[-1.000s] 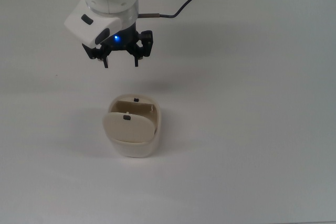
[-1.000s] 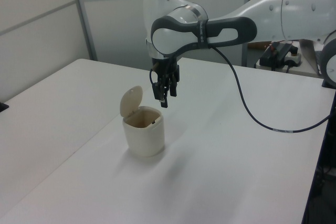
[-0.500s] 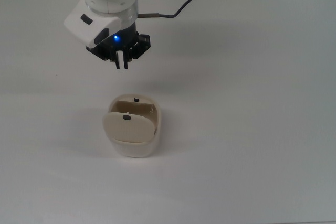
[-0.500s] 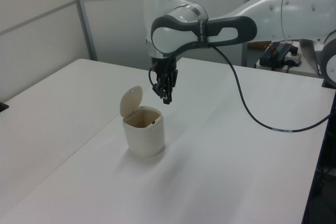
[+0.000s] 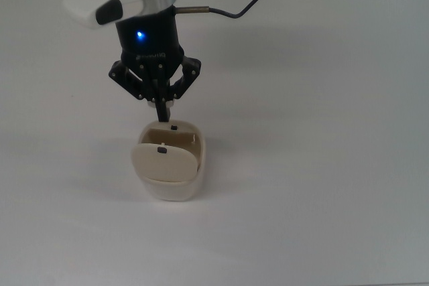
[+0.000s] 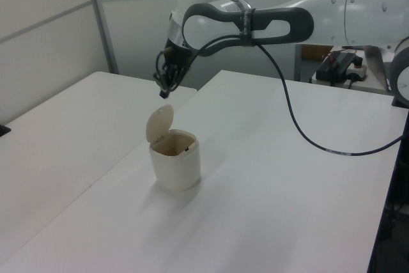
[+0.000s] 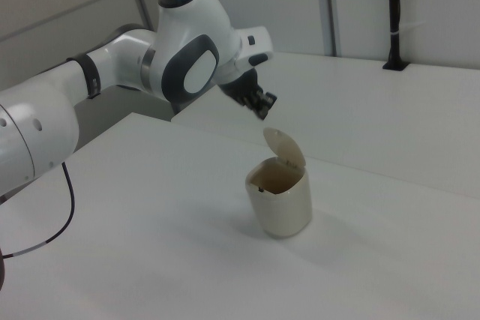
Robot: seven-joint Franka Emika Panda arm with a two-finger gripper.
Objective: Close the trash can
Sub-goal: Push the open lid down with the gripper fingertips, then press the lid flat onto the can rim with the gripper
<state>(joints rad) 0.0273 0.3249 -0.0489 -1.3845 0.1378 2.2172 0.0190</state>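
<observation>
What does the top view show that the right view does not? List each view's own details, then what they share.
Top view only: the lid's small black knob. Right view only: the wall panels behind the table and a dark post. Both: the black cable trailing from the arm, the trash can with its lid raised, and the tool shut near that lid.

On the table the trash can stands with its lid raised upright, and the gripper hangs just above the lid's top edge, apart from it.
</observation>
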